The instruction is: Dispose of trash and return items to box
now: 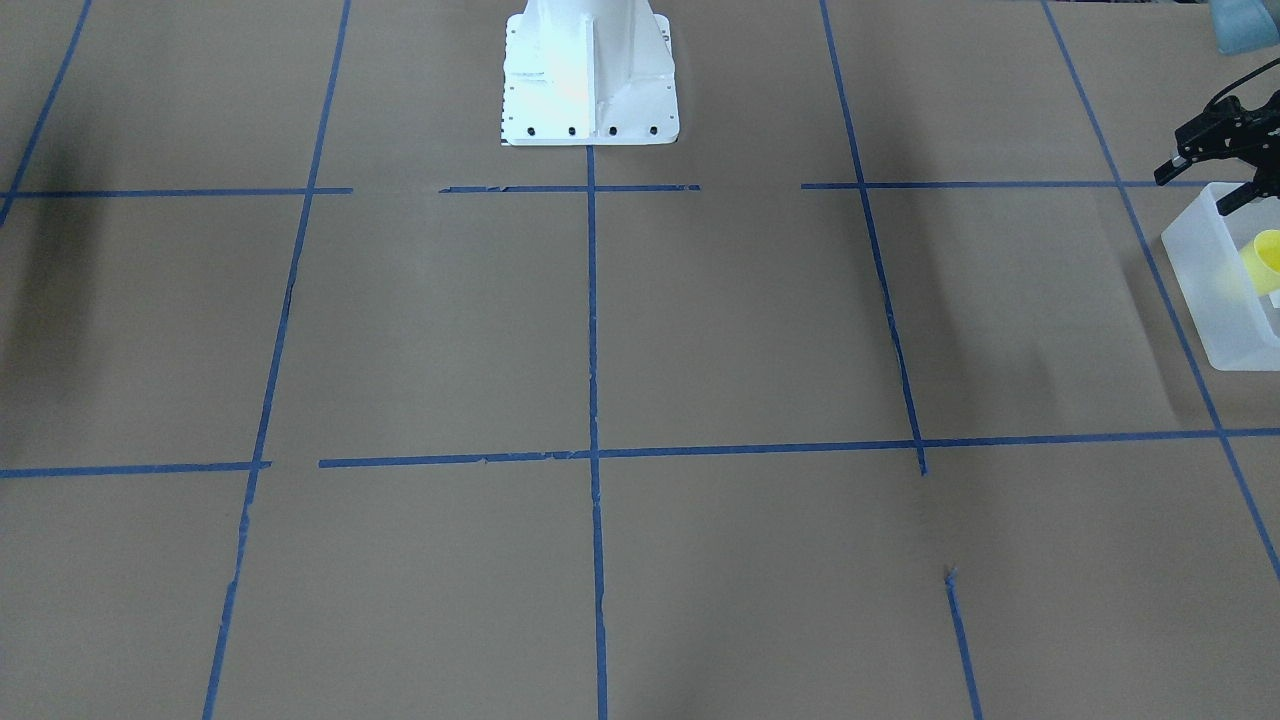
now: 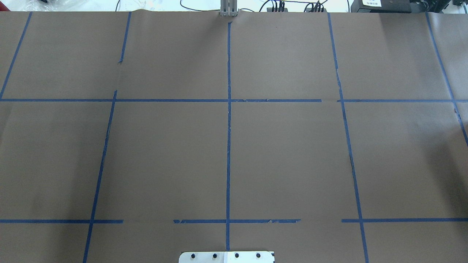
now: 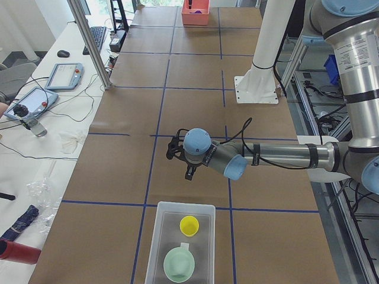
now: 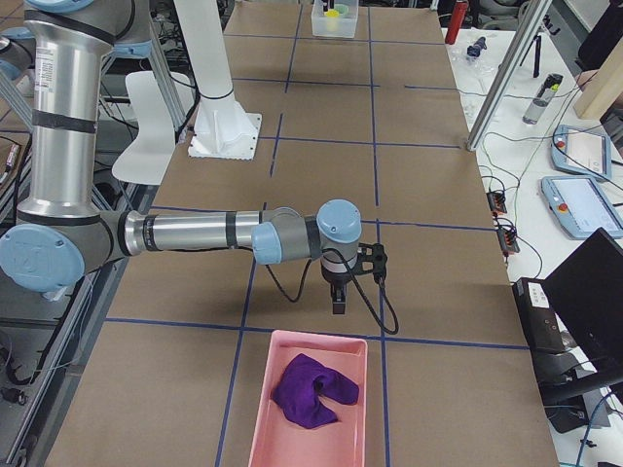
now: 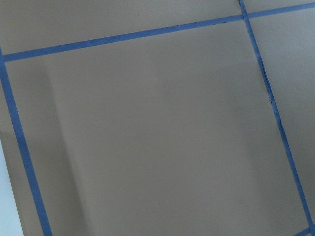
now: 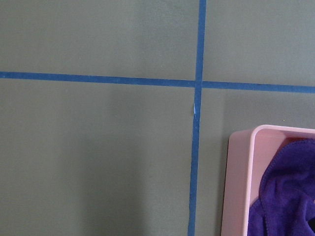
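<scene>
The frosted-white box stands at the table's left end and also shows in the front-facing view. The yellow cup and the mint-green bowl sit inside it; the cup also shows in the front-facing view. My left gripper hovers just beyond the box's inner end, open and empty, and it also shows in the exterior left view. My right gripper hangs over the table just short of a pink bin. That gripper is open.
The pink bin at the table's right end holds a purple cloth; its rim and the cloth also show in the right wrist view. The robot's white base stands mid-table. Blue tape lines cross the brown table.
</scene>
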Motion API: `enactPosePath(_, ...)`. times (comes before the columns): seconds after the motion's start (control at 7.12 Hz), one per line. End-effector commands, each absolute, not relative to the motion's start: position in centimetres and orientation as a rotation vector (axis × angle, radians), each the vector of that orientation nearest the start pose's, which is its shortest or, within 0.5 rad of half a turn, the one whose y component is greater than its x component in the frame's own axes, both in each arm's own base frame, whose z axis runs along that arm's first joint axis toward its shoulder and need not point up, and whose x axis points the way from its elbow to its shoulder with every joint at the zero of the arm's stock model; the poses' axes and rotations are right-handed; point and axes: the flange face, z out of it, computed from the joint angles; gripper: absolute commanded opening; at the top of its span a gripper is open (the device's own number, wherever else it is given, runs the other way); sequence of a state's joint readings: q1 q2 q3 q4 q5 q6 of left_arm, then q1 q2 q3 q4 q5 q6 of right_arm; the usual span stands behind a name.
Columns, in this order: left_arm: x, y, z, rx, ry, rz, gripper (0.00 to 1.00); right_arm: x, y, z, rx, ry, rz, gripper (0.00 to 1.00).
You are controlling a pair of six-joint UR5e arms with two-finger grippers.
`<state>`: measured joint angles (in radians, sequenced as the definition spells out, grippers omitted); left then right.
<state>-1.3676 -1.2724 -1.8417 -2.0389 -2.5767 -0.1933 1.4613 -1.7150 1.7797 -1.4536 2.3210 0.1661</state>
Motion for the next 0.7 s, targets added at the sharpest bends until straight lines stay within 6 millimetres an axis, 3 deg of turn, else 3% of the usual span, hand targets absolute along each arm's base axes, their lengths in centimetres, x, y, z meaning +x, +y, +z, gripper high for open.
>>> enactPosePath(0.0,2.8,-40.5,57.1,0.128,0.933,0.162,1.00,1.2,-44.5,61.6,0.056,-0.762,-0.023,1.00)
enactPosePath(0.14,2.1,-40.9,56.5,0.109,0.830,0.142,1.00,1.2,-44.5,61.5,0.055,-0.765,-0.024,1.00)
enactPosePath(0.28,1.7,-42.2,57.2,0.087,0.803,0.193,1.00,0.9,-44.5,61.6,0.052,-0.764,-0.029,1.00)
enactPosePath(0.42,1.8,-44.1,58.4,0.076,0.789,0.230,1.00,0.9,-44.5,61.6,0.052,-0.764,-0.029,1.00)
enactPosePath(0.56,0.5,-46.8,59.3,0.081,0.783,0.193,1.00,0.9,-44.5,61.8,0.048,-0.762,-0.027,1.00)
